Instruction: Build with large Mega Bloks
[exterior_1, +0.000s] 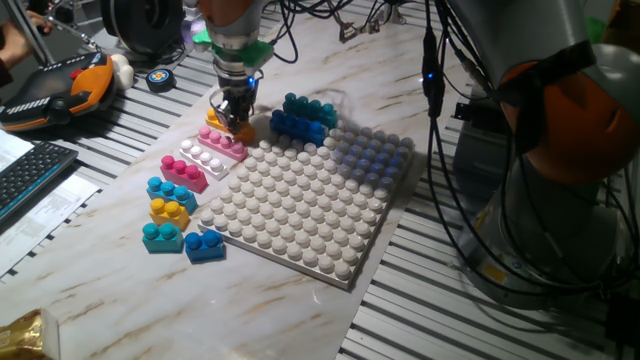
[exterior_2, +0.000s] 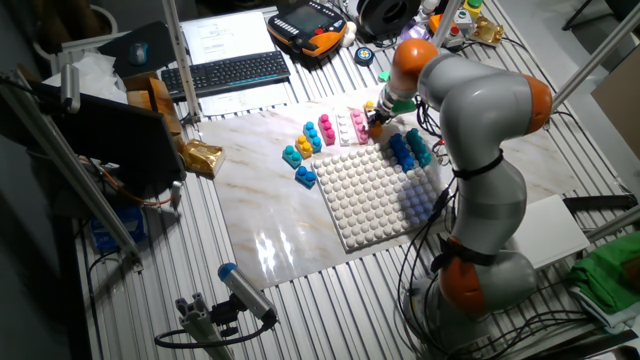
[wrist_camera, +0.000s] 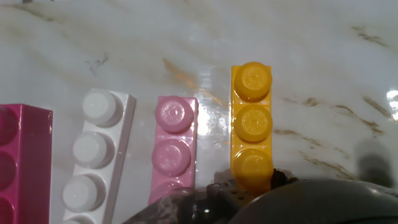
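Right now the gripper (exterior_1: 238, 118) hangs low over the yellow brick (wrist_camera: 251, 124), which lies flat on the marble table (exterior_1: 420, 30) just past the far left corner of the big white bumpy plate (exterior_1: 310, 205). I cannot tell if the jaws are apart or squeezing the brick. Next to the yellow brick lie a pink brick (wrist_camera: 171, 149), a white brick (wrist_camera: 93, 158) and a dark pink brick (wrist_camera: 18, 162), side by side in a row. Long blue and teal bricks (exterior_1: 302, 117) sit together at the plate's far edge. Small bricks (exterior_1: 172, 212) sit near its left side.
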